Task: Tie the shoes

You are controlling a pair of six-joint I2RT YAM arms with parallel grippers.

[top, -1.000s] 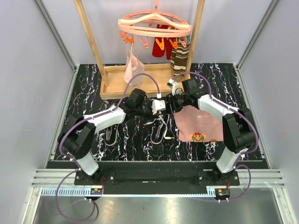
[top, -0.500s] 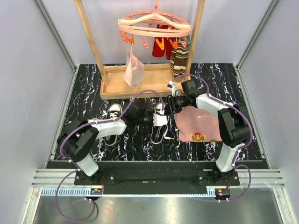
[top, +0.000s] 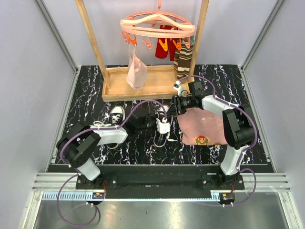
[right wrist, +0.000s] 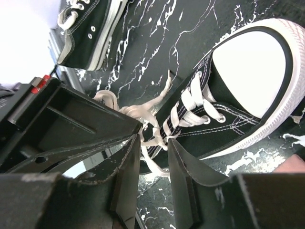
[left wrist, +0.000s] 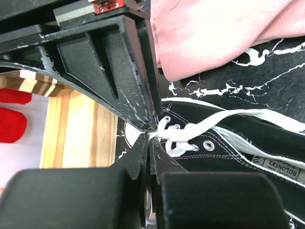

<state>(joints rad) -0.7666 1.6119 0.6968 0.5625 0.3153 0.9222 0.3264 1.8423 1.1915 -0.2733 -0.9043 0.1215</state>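
Two black shoes with white toe caps stand on the dark marbled table. One shoe (top: pixel 114 116) stands apart at the left. The other shoe (top: pixel 161 139) lies under both grippers and is seen close up (right wrist: pixel 248 62). My left gripper (left wrist: pixel 151 136) is shut on a white lace (left wrist: pixel 224 119) that runs from this shoe's eyelets (left wrist: pixel 208 144). In the top view the left gripper (top: pixel 164 126) sits over the shoe's middle. My right gripper (right wrist: pixel 153 143) stands open just beyond it (top: pixel 172 109), with loose lace strands (right wrist: pixel 143 112) in the gap between its fingers.
A pink cloth (top: pixel 202 126) with a pixel figure lies right of the shoe, with a strip of table between them. A wooden rack (top: pixel 138 83) stands at the back, with a pink clip hanger (top: pixel 157 26) holding striped socks (top: pixel 182 59) and a pale pouch (top: pixel 136 71).
My left arm turned its gripper with the lace, uncovering more of the left shoe. The right gripper shifted slightly and closed a little.
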